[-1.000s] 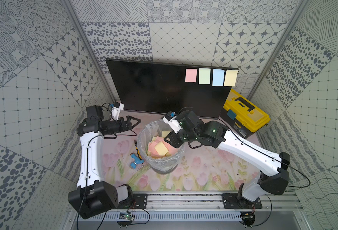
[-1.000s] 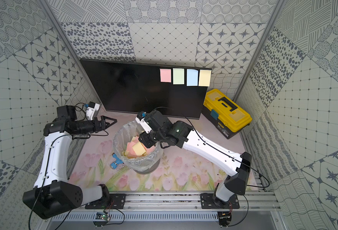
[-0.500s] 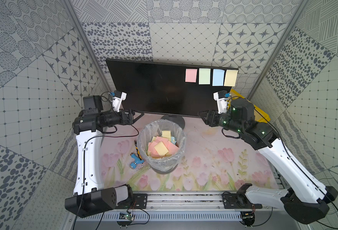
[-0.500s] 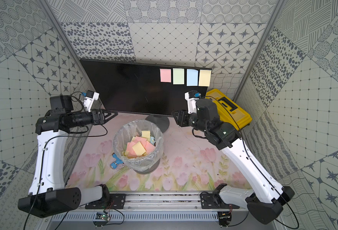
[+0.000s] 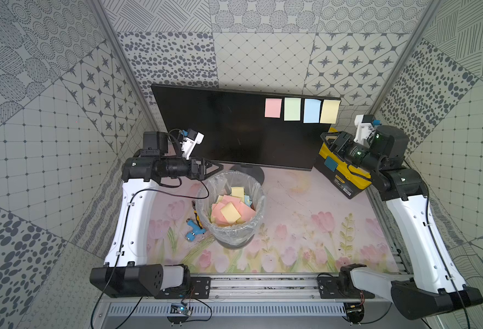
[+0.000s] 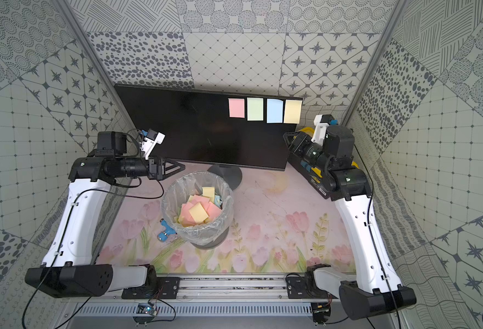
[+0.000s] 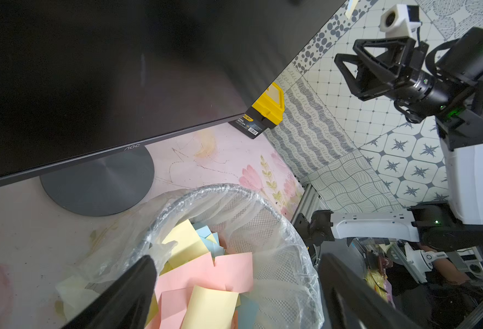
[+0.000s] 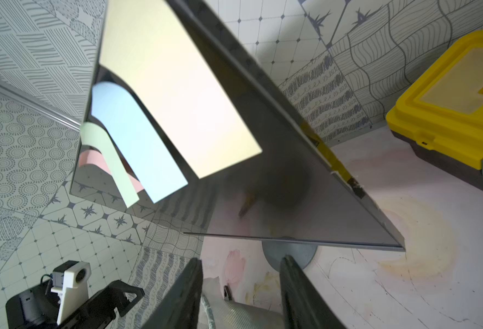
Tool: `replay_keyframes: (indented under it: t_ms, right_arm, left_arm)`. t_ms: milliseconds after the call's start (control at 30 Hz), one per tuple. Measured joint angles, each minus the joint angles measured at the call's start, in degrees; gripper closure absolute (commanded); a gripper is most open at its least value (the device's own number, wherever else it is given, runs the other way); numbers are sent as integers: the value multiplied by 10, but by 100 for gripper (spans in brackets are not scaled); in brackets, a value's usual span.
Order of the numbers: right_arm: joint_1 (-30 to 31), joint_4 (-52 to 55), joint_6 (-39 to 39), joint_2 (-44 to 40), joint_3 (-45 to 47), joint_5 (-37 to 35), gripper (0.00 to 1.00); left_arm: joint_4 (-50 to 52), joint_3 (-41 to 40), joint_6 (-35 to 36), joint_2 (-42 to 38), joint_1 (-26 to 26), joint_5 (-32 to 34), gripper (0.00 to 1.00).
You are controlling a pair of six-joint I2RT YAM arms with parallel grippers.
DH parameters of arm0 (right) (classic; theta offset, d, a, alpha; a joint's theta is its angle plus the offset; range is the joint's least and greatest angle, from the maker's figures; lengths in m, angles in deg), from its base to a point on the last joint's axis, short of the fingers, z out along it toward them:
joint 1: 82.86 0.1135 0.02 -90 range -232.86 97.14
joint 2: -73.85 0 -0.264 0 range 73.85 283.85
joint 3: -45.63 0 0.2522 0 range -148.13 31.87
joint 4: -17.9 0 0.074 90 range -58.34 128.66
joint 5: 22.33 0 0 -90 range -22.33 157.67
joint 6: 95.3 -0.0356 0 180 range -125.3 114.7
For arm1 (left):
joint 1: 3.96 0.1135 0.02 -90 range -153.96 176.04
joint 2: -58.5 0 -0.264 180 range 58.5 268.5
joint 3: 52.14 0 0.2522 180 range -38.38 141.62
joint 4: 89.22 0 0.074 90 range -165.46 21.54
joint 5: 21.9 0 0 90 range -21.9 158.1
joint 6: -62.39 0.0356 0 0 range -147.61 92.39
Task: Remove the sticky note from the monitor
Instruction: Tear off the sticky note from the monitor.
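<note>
The black monitor [image 5: 220,128] stands at the back on its round foot [image 5: 250,173]. Pink [image 5: 273,107], green [image 5: 292,109], blue [image 5: 312,110] and yellow [image 5: 330,111] sticky notes are stuck in a row at its upper right. My right gripper [image 5: 327,141] is open and empty, raised beside the screen's right edge, a little below the yellow sticky note [image 8: 177,99]. My left gripper [image 5: 216,168] is open and empty at the screen's lower left. In the left wrist view its fingers [image 7: 236,257] hang over the bin's rim.
A mesh bin [image 5: 234,237] with a clear liner stands mid-mat and holds several loose notes. A yellow and black toolbox [image 5: 341,181] sits at the right under my right wrist. A small blue tool [image 5: 194,229] lies left of the bin.
My right arm has swung from over the bin up to the monitor's right edge. My left gripper has shifted a little to the right, toward the bin.
</note>
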Motion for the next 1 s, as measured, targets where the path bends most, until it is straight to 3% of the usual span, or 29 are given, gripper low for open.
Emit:
replay_keyframes:
  t_ms: [400,667,1000]
  right_arm:
    - [-57,-47,-40,36,-36,67,52]
    - [-59,-53,-42,42,-39,77,52]
    - [-64,-56,-42,44,-42,81,52]
  left_arm:
    - [14,0,16,9,-10,20,6]
    - [68,7,59,10,-11,105,8]
    - [151,9,126,7,-11,223,19]
